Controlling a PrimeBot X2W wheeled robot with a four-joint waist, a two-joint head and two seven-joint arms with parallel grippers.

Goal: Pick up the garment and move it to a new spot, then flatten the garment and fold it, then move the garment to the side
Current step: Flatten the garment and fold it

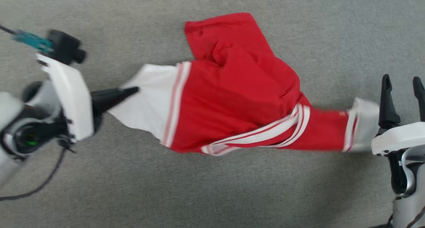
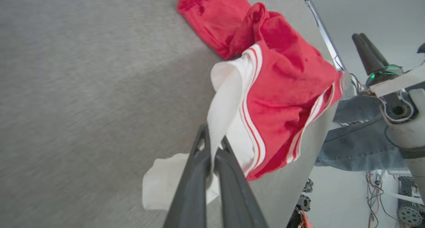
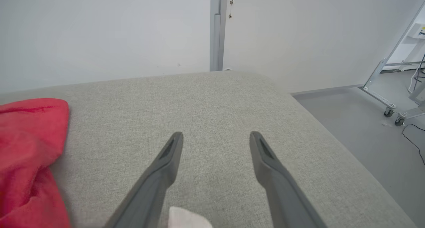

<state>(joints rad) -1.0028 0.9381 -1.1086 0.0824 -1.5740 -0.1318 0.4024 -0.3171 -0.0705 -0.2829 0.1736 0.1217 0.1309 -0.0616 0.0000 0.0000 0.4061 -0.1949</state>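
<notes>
The garment (image 1: 239, 91) is a red T-shirt with white sleeve ends and striped trim, lying crumpled across the grey padded surface. My left gripper (image 1: 134, 89) is shut on its white left sleeve end (image 1: 146, 98). In the left wrist view the white cloth (image 2: 222, 101) runs up between the closed fingers of the left gripper (image 2: 212, 140) and the shirt (image 2: 282, 78) hangs lifted beyond. My right gripper (image 1: 401, 83) stands open at the far right, beside the other white sleeve end (image 1: 363, 121), nothing between its fingers. The right wrist view shows the right gripper (image 3: 215, 138) open over bare surface, red cloth (image 3: 30, 155) at left.
The grey padded surface (image 1: 212, 194) spreads all around the shirt. Its far edge meets a white wall (image 3: 132, 28), and its right edge drops to a grey floor with a wheeled metal frame (image 3: 388, 101). A black cable (image 1: 43, 184) trails from my left arm.
</notes>
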